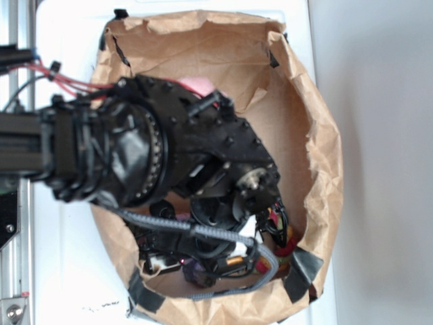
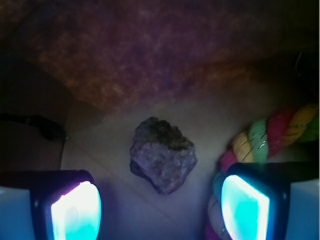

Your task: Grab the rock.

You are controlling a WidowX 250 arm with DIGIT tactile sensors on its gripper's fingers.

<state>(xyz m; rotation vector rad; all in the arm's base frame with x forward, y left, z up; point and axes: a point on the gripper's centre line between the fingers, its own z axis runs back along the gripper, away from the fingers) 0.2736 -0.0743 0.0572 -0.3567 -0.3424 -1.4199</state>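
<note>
In the wrist view the rock [image 2: 162, 154], a dark, rough, lumpy chunk, lies on the pale floor of the bag, just ahead of my gripper [image 2: 160, 210] and centred between its two glowing pads. The gripper is open and empty, with the left pad [image 2: 75, 212] and right pad [image 2: 245, 207] wide apart. The pads do not touch the rock. In the exterior view the arm [image 1: 169, 156] reaches down into the brown paper bag [image 1: 318, 135] and the rock shows, lit purple, between the fingers.
A multicoloured braided rope [image 2: 270, 132] lies right of the rock, next to the right pad. The bag's brown paper wall [image 2: 150, 55] rises close behind the rock. A pink item [image 1: 196, 84] shows behind the arm. Cables hang at the bag's lower part [image 1: 223, 237].
</note>
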